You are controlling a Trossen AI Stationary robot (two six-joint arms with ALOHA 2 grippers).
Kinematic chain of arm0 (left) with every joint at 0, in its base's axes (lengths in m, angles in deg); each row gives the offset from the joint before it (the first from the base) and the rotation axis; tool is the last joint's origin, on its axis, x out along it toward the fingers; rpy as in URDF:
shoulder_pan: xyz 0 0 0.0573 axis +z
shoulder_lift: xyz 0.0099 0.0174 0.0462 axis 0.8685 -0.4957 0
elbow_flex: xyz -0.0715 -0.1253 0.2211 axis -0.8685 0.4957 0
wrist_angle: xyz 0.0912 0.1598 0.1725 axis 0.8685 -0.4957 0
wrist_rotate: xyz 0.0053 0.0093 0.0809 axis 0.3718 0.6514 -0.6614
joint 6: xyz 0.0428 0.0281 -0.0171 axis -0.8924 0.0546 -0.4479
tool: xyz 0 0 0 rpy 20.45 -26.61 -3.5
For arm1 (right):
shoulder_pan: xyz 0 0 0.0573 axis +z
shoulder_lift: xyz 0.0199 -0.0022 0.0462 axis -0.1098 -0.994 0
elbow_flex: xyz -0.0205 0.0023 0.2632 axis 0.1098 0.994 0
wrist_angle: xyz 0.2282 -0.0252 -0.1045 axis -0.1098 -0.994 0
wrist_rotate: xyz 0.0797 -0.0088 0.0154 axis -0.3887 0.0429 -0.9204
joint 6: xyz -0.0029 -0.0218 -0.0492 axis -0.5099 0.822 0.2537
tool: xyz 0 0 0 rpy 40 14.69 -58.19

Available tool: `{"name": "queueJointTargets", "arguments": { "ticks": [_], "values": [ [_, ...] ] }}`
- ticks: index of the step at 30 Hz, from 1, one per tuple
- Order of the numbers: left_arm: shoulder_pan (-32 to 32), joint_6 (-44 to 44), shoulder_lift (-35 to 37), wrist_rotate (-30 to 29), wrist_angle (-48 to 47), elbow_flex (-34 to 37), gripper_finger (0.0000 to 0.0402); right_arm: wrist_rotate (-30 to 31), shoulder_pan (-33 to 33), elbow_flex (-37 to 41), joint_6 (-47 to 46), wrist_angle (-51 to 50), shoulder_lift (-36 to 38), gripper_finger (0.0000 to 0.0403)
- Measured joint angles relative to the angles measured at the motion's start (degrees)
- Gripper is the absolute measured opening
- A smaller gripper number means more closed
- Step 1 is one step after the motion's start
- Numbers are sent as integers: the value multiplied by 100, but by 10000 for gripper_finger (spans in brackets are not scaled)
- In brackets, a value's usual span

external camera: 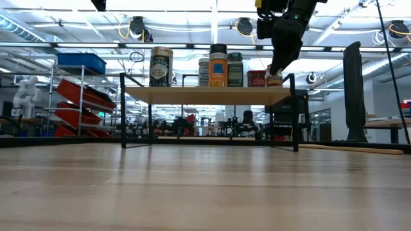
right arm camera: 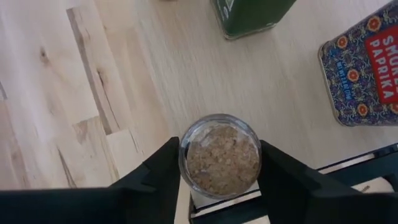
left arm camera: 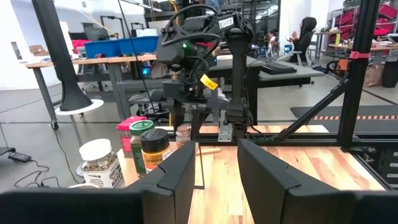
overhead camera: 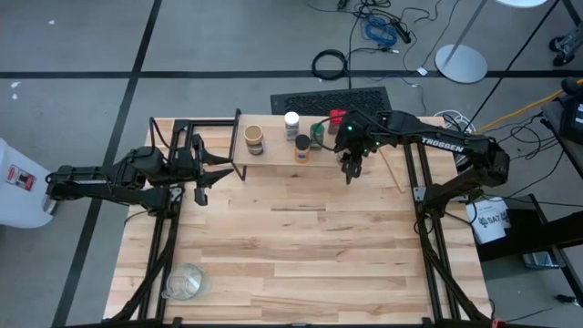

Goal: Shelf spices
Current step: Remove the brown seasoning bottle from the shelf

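The shelf (overhead camera: 273, 157), a light plank on thin black legs, stands at the table's far side. On it are a tan-lidded jar (overhead camera: 254, 139), a white-lidded jar (overhead camera: 291, 121), an orange jar (overhead camera: 301, 148), a green jar (overhead camera: 316, 137) and a red tin (overhead camera: 337, 117). My right gripper (right arm camera: 221, 177) is over the shelf's right end, shut on a small clear jar (right arm camera: 221, 155) with a brownish top. My left gripper (left arm camera: 217, 168) waits open near the shelf's left end, touching nothing. My right gripper pinches the small jar between its two fingers (right arm camera: 158, 174), which sit on opposite sides of the jar's round wall (right arm camera: 186, 163). The fingers come from above, pointing down. The jar stands upright, and its base (external camera: 274, 83) looks to be on the plank at the shelf's right end.
A clear glass bowl (overhead camera: 187, 281) sits near the table's near left corner. A wooden spoon (overhead camera: 392, 169) lies to the right of the shelf. The red tin (right arm camera: 367, 62) and green jar (right arm camera: 252, 15) stand close behind the held jar. Bare wood fills the table's middle (overhead camera: 301, 237).
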Motion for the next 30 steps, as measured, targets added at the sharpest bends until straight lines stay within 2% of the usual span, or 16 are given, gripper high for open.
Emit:
{"name": "queueJointTargets", "arguments": {
  "ticks": [9,16,24,30],
  "values": [
    [2,0,0,0,0,0,129,-300,456,-9,-388,38,98,167],
    [0,0,1,0,-32,0,129,-388,1078,-15,-916,18,212,167],
    [2,2,-1,0,-184,0,129,-548,2501,-17,-2234,-405,258,167],
    [2,37,1,0,-192,0,129,322,3809,-17,-3286,-540,258,167]
  ]
}}
